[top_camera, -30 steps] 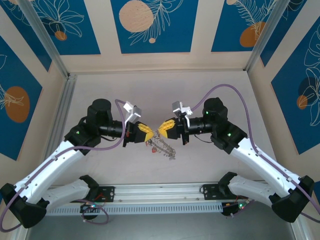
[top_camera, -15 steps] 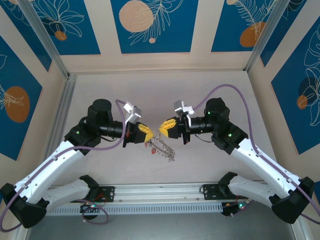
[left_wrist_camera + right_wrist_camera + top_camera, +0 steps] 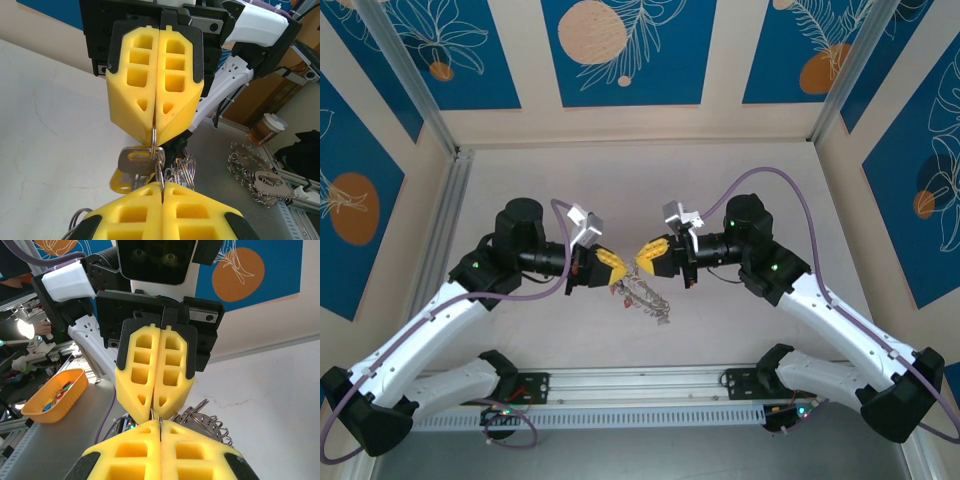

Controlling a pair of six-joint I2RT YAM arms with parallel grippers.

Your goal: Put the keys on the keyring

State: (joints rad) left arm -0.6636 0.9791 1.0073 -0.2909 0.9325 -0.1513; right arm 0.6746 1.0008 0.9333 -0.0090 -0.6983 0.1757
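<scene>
Left wrist: left gripper (image 3: 161, 186), right gripper (image 3: 155, 132) both pinch thin silver wire loop (image 3: 153, 145), tips close. Flat silver key (image 3: 132, 161), loopy silver metal keyring (image 3: 185, 167) half hidden. Right arm held still.

Right gripper (image 3: 160, 432) closed, tips meeting closed left gripper (image 3: 156, 409) above; keyring (image 3: 206, 421) loops lower right of left gripper; orange tray (image 3: 45, 415) far left.

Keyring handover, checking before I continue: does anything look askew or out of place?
Nothing looks damaged. The left gripper and right gripper have jaws shut tip to tip on one thin ring, with a silver key hanging crooked beside it. The gear-like keyring hangs in the air by the grippers.
</scene>
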